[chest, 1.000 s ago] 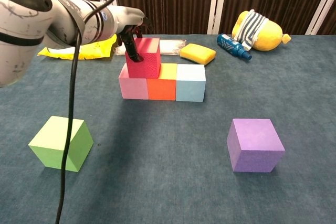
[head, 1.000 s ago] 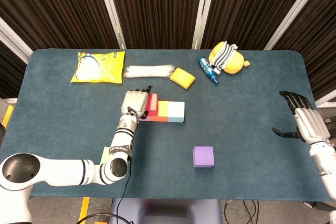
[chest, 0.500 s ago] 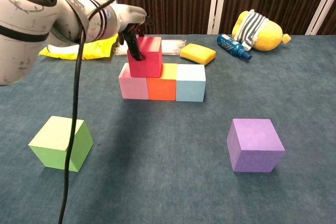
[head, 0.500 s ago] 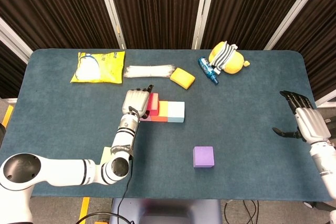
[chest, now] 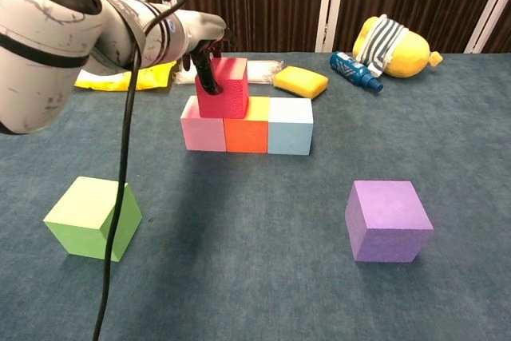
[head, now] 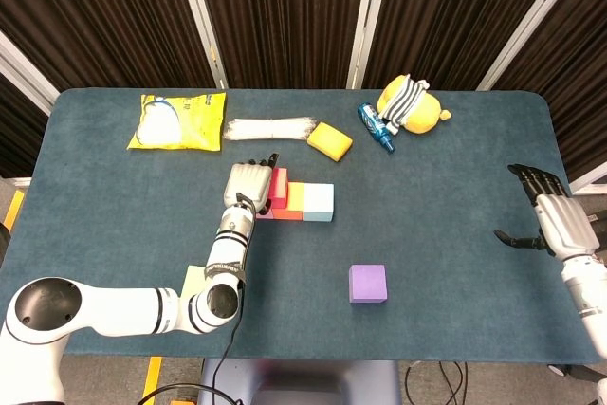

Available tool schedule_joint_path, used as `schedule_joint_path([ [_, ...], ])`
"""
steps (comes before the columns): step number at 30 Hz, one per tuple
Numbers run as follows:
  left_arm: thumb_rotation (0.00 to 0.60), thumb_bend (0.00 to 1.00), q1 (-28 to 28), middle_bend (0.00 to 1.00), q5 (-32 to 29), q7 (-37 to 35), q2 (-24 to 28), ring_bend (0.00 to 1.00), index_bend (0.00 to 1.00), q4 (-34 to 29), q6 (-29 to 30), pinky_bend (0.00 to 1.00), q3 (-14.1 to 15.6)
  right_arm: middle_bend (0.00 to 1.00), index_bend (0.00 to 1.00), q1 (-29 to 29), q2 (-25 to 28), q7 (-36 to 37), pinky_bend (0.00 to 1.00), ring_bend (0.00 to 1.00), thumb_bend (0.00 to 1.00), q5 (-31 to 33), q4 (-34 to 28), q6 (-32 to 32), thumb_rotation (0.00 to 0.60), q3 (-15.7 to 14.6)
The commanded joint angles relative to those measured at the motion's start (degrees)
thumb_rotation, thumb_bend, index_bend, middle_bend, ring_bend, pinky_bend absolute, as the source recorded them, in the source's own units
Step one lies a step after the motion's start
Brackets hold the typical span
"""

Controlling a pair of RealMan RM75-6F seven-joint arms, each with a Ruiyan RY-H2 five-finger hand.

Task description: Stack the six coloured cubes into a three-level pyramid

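A pink cube [chest: 202,133], an orange cube [chest: 247,133] and a light blue cube [chest: 289,126] form a row mid-table. On top, straddling pink and orange, sits a red cube [chest: 228,89] that my left hand [head: 248,182] grips from its left side. The green cube [chest: 93,217] lies near left in the chest view, mostly hidden under my left arm in the head view. The purple cube [head: 367,284] stands alone toward the front. My right hand [head: 548,219] hovers open at the table's right edge, holding nothing.
Along the far side lie a yellow bag [head: 177,120], a white bundle [head: 270,128], a yellow sponge [head: 329,140], a blue bottle [head: 372,124] and a yellow plush toy [head: 412,105]. My left arm's cable [chest: 120,197] hangs over the green cube.
My left hand has shifted the red cube slightly to the right, so it sits more squarely over the pink and orange cubes. The right hand has barely moved.
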Motion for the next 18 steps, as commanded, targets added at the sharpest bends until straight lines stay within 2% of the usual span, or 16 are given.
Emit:
schedule_joint_path([
  [1,0.600,0.38,0.0,0.20,-0.2,0.3,-0.1,0.21,0.00,-0.2,0.2,0.33,-0.1,0.15,0.08,0.0,-0.1,0.1,0.02,0.00,0.29,0.1,0.2,-0.1,0.600,0.0],
  [14,0.600,0.38,0.2,0.14,-1.1,1.5,0.0,0.19,0.00,-1.2,1.3,0.34,-0.6,0.15,0.07,0.3,-0.2,0.6,0.00,0.00,0.29,-0.1,0.4,-0.6,0.600,0.1],
  [16,0.600,0.38,0.2,0.12,-1.1,1.6,0.0,0.16,0.00,-1.5,1.4,0.34,-0.7,0.15,0.07,0.4,-0.1,0.6,0.00,0.00,0.29,-0.2,0.5,-0.9,0.600,0.0],
  [18,0.600,0.38,0.3,0.08,-1.2,1.8,0.1,0.09,0.00,-1.9,1.5,0.32,-0.7,0.15,0.07,0.4,0.0,0.8,0.00,0.00,0.29,-0.4,0.3,-0.9,0.600,0.0],
])
